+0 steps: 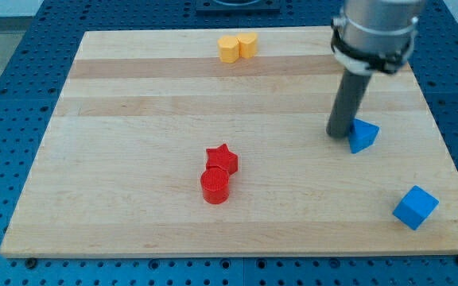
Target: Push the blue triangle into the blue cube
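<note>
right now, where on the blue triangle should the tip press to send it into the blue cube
Press the blue triangle on its upper-left face, coming from the view's upper left. The blue cube lies toward the view's lower right, so that side faces away from it. My tip already sits at the triangle's left edge.

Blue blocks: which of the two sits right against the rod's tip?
The blue triangle, touching my tip on its right. The blue cube sits apart, nearer the view's bottom right.
</note>
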Available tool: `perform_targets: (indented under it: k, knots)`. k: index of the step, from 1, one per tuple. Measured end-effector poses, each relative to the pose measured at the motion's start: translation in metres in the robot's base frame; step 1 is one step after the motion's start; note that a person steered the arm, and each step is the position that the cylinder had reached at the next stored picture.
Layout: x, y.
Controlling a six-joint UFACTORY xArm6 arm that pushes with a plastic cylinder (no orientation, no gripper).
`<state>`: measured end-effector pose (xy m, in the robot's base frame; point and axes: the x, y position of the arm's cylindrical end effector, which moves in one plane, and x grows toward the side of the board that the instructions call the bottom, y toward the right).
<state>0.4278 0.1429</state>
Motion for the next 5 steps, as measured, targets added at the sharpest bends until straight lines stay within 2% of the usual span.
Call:
perform_targets:
  k: [1, 2, 5]
  knots:
    - [-0.037, -0.01]
    - [-0.014, 0.038]
    - [0.004, 0.035]
